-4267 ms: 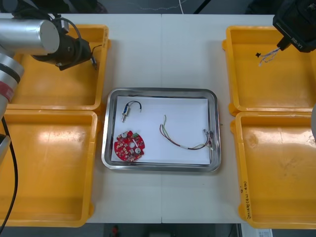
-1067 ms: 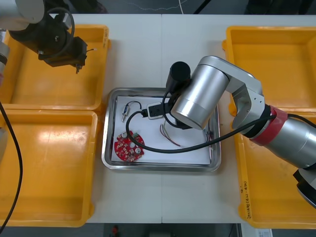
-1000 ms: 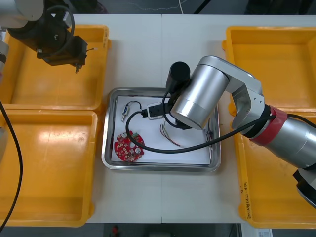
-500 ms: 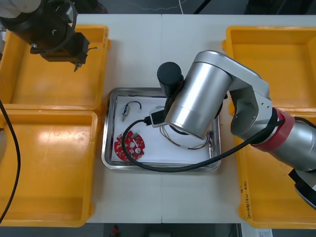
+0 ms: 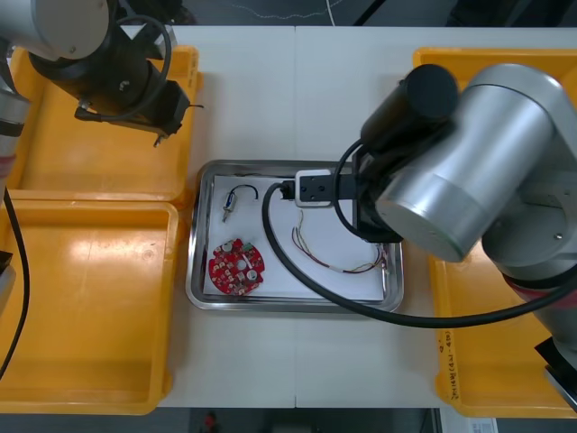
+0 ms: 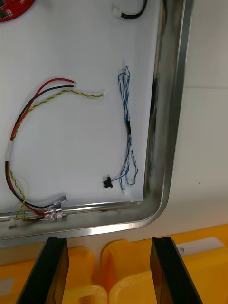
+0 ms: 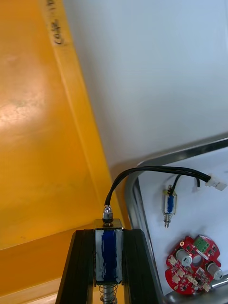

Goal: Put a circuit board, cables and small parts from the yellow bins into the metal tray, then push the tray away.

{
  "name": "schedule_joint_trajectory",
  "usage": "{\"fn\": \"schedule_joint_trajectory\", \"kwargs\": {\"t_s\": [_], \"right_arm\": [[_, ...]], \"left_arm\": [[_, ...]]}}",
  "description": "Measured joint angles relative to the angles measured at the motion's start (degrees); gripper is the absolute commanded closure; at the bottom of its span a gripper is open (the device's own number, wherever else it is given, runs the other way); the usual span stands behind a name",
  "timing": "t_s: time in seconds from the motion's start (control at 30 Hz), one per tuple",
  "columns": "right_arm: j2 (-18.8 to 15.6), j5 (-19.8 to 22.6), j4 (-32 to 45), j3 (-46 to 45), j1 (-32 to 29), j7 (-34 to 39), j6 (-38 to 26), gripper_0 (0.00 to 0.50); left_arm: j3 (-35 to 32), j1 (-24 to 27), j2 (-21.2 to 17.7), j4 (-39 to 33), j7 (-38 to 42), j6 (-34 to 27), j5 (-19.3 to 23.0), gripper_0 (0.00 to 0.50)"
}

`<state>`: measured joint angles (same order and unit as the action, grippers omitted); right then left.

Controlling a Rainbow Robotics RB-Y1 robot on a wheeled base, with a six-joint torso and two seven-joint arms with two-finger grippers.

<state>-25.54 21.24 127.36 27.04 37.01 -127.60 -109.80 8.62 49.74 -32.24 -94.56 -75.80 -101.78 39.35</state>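
While the left arm reaches over the far left bin [image 5: 90, 167], at about ten o'clock from the tray [image 5: 270, 306], the left pincer [image 5: 160, 129] hangs above that bin's inner rim. The right arm [image 5: 460, 171] covers the tray's three o'clock side. On the tray's white floor the circuit board [image 5: 237, 266] lies at seven o'clock. The loose part [image 5: 229, 209], with its short black lead, lies at ten o'clock. The red and yellow cable [image 5: 335, 263] lies toward four o'clock, partly under the arm

From the right wrist, the right pincer [image 6: 108, 273] has its fingers wide apart with nothing between them. It hovers over the right end of the tray [image 6: 156, 209]. The blue and white cable [image 6: 127, 137] lies along the tray's far wall, apart from the red and yellow cable [image 6: 28, 114]

From the left wrist, the left pincer [image 7: 109, 266] is clamped on the held part [image 7: 109, 247], a small metal piece with a blue body. Its black cable [image 7: 156, 170] arcs out to a white plug [image 7: 217, 183]. Beyond the fingers are the far left bin [image 7: 33, 142], the table [image 7: 156, 61] and a corner of the tray [image 7: 190, 151]. The tray corner holds the loose part [image 7: 168, 205] and the circuit board [image 7: 194, 263]
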Motion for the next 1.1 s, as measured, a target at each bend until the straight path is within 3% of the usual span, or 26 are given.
{"fn": "schedule_joint_trajectory", "kwargs": {"t_s": [0.17,0.47,0.6,0.77,0.93,1.1], "right_arm": [[-0.46,3.54,3.4,-7.82,-4.68,7.0,-0.01,0.0],[-0.65,6.01,3.59,-18.89,-6.15,17.48,-0.02,0.0],[-0.97,6.51,3.6,-23.79,-8.5,25.52,-0.03,0.0],[-2.52,7.15,3.89,-28.87,-12.03,27.67,-0.03,0.0],[-3.82,7.79,4.26,-32.64,-14.85,36.28,-0.03,0.0],[-4.17,8.65,4.33,-37.22,-17.26,37.28,-0.03,0.0]], "left_arm": [[2.89,0.0,0.04,-2.27,0.04,-0.14,0.87,0.498],[8.34,0.03,0.93,-4.68,1.23,-0.15,1.95,0.499],[11.01,0.09,1.98,-5.4,5.33,-0.15,2.11,0.498],[14.26,0.43,3.22,-5.51,13.54,0.14,2.19,0.5],[18.78,0.65,3.58,-5.37,16.57,3.8,2.19,0.498],[21.53,0.86,4.32,-3.13,16.57,7.48,1.98,0.498]]}}
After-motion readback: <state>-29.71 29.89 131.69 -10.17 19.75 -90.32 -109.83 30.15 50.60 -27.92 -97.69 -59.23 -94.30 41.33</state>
